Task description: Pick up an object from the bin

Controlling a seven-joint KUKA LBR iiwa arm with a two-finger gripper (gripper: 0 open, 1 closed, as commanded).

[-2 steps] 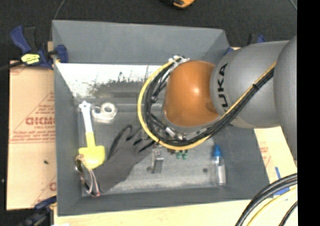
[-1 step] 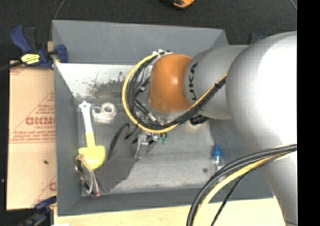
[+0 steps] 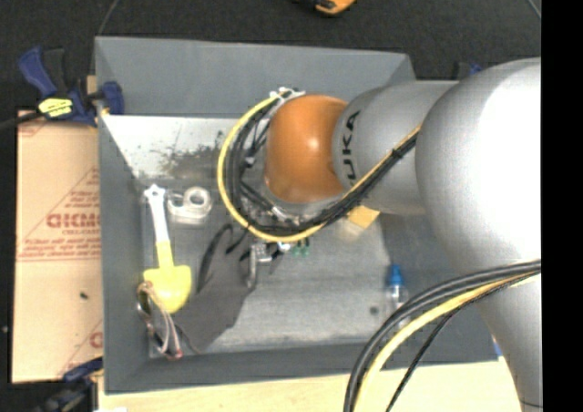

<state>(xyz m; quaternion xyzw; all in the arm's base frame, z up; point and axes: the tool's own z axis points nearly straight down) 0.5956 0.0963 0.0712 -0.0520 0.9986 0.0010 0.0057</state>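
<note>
Dark grey cloth, a limp, crumpled sheet, lies on the floor of the grey metal bin. It sits left of the middle and runs from mid-floor down towards the near left corner. The silver arm comes in from the right and covers most of the bin's right half. Its wrist carries a rounded orange cover, with yellow and black cables looping around the cover's left side. Below the cover, the gripper hangs low over the floor at the cloth's upper right edge. It is either touching that edge or just beside it, and I cannot tell which. Most of the cloth spreads away from the gripper to the lower left. Whether the gripper is open or closed cannot be made out, and nothing can be seen in its hold. Left of the cloth and touching it lies a tool with a white handle and a yellow head, the handle pointing towards the far wall. A white ring-shaped fitting sits just right of the handle's far end, up and to the left of the gripper. A tan block shows partly from under the arm, to the right of the gripper. A small blue piece lies well apart near the right wall, and a tiny green bit lies just right of the gripper.
</note>
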